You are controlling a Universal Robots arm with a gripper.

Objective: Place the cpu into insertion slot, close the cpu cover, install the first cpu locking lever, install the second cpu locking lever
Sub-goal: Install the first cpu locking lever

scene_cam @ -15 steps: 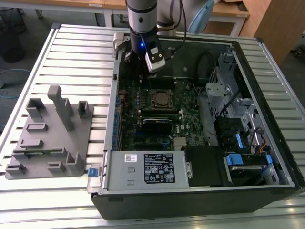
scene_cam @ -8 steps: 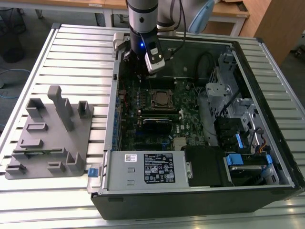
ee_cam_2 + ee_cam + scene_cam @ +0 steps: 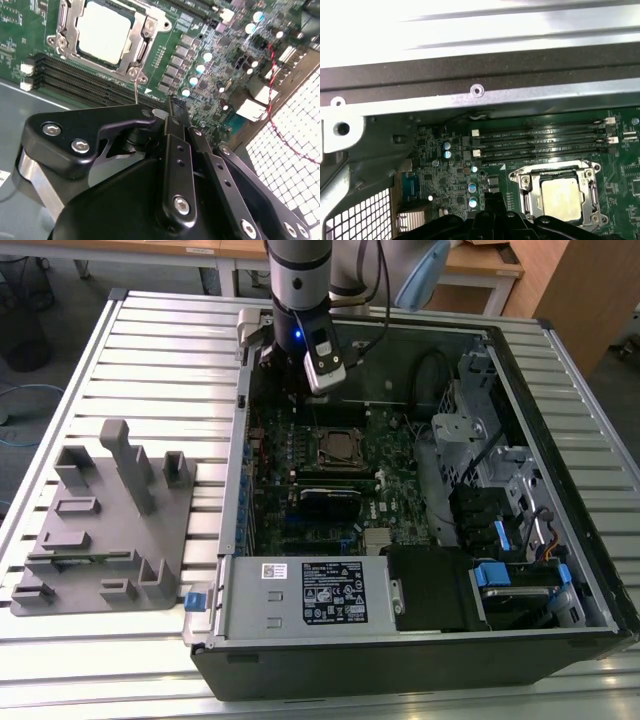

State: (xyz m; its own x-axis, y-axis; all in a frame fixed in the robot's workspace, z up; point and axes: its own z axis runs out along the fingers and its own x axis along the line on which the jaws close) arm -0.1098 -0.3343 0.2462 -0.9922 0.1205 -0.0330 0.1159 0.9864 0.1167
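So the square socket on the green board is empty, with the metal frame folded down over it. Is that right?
Not empty: the cpu sits inside, its silver face showing through the window of the cpu cover, which is folded down over it. Both wrist views show this.

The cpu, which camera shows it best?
The second wrist view: the cpu appears close, whole and unobstructed, its silver face plain to see. The first wrist view shows it smaller; the exterior view shows a small distant square.

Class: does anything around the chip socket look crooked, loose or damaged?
The chip sits square under its metal cover. One thin lever juts away from the cover's corner instead of lying along its edge, seemingly unlatched.
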